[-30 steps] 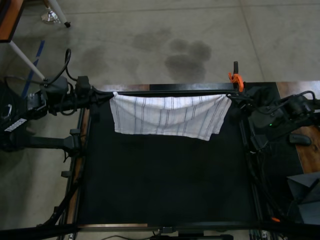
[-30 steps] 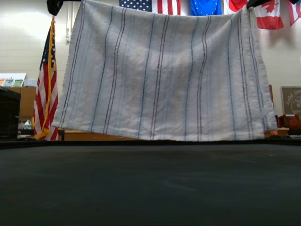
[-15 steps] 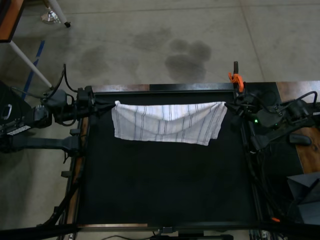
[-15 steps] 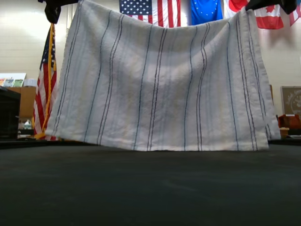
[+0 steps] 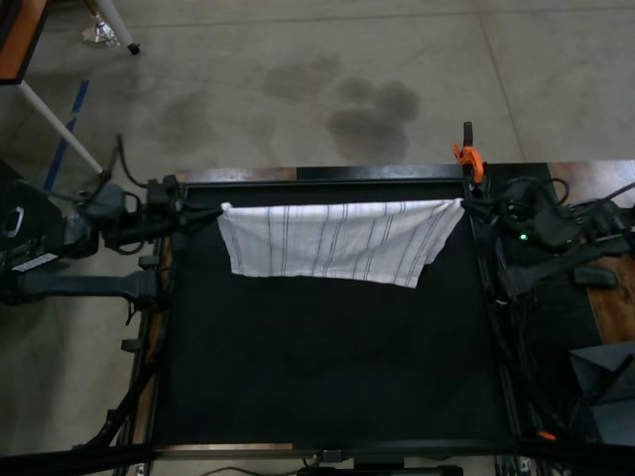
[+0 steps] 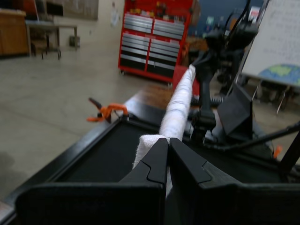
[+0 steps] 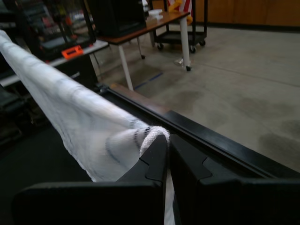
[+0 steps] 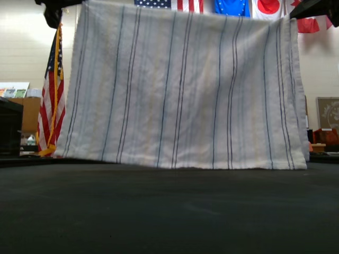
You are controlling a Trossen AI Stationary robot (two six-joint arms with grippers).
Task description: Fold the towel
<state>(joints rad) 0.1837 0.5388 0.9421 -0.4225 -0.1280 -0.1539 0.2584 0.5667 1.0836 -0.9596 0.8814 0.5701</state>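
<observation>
White striped towel (image 5: pixel 332 241) hangs stretched flat between the two arms over the far part of the black desk (image 5: pixel 327 367) — top edge pulled straight, lower edge just at the desk surface in the exterior view. Left hand (image 6: pixel 168 154) is pinched tight on one top corner, at the top view's left. Right hand (image 7: pixel 168 149) is clamped on the other top corner, at the top view's right. Orange clamp (image 5: pixel 466 156) sits on the desk's far edge, near the right arm. Flags (image 8: pixel 50 95) hang behind the towel.
</observation>
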